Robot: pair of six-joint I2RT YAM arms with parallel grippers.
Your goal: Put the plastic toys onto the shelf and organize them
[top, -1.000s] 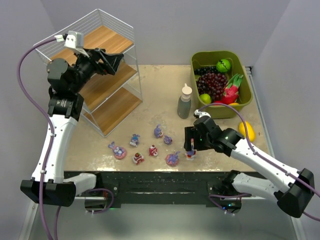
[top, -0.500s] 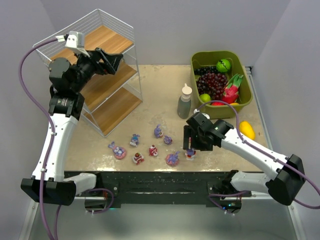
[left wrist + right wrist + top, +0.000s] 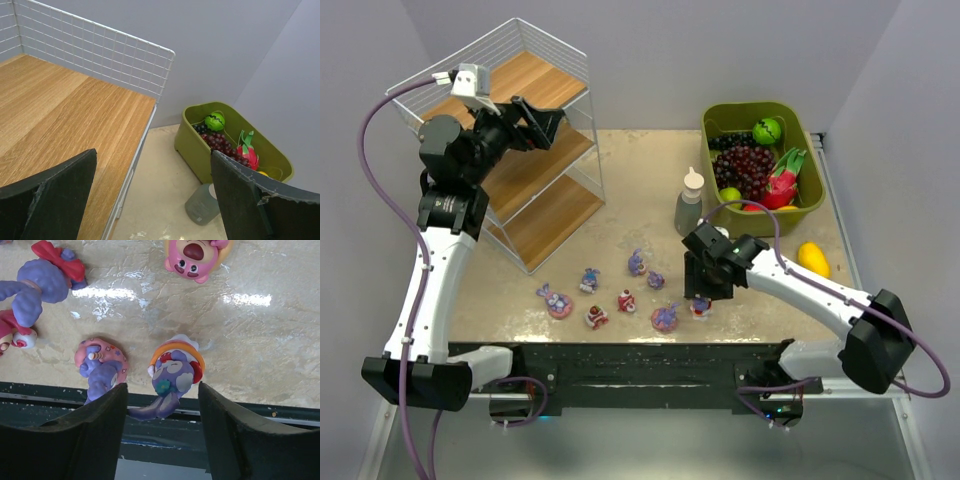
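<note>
Several plastic toys stand on the table near its front edge, among them a purple bunny on an orange-ringed base, one on a pink base and a red-and-white piece. My right gripper is open just above the orange-ringed bunny, which sits between its fingers without touching them. The pink-base bunny is beside it. My left gripper is open and empty, high beside the wire shelf, over its top board.
An olive-green bin of fake fruit stands at the back right, with a grey bottle to the left of it and a yellow lemon on the table. The table's dark front edge runs right under the right gripper.
My right wrist has swung left and back, staying over the orange-ringed bunny, which has not moved. The left arm has barely moved.
</note>
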